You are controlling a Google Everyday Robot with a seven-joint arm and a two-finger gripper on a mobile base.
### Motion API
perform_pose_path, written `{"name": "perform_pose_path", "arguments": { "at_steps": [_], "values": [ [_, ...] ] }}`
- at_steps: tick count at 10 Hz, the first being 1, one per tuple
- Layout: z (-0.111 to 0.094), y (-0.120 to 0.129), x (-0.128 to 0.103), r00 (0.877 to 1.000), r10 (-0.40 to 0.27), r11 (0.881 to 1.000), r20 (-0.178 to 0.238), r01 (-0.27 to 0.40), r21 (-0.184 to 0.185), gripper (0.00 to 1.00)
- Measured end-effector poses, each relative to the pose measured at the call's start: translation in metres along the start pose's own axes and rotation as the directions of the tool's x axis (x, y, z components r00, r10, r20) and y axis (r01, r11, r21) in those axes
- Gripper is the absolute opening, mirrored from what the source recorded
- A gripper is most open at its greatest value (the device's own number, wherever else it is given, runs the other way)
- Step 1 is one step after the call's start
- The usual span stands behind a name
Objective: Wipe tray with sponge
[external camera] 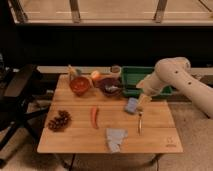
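The green tray (131, 76) stands at the back right of the wooden table (75, 140), partly hidden behind my white arm. The small blue-grey sponge (131, 105) lies flat on the table just in front of the tray. My gripper (143, 101) hangs at the end of the arm, close to the sponge's right side and well above the tabletop. It looks open and holds nothing.
A red bowl (80, 86), a dark bowl (110, 86), an orange fruit (95, 75) and a cup (116, 70) line the back. A red chilli (94, 116), grapes (59, 121), a folded grey cloth (115, 139) and a utensil (140, 122) lie nearer. An office chair (20, 95) stands left.
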Motion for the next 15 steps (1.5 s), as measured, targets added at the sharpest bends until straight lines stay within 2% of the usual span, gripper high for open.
{"name": "perform_pose_path", "arguments": {
  "at_steps": [3,5,12,14,15],
  "values": [
    [0.033,-0.007,0.002,1.0,0.0,1.0,-0.005,0.0,-0.012,0.67],
    [0.049,-0.012,0.009,0.999,0.034,0.999,-0.005,-0.034,-0.025,0.67],
    [0.052,-0.013,0.012,0.999,0.049,0.998,-0.01,-0.05,-0.028,0.67],
    [0.066,-0.012,0.019,0.995,0.092,0.995,-0.032,-0.093,-0.037,0.67],
    [0.083,-0.011,0.024,0.992,0.111,0.993,-0.053,-0.113,-0.041,0.67]
  ]
}}
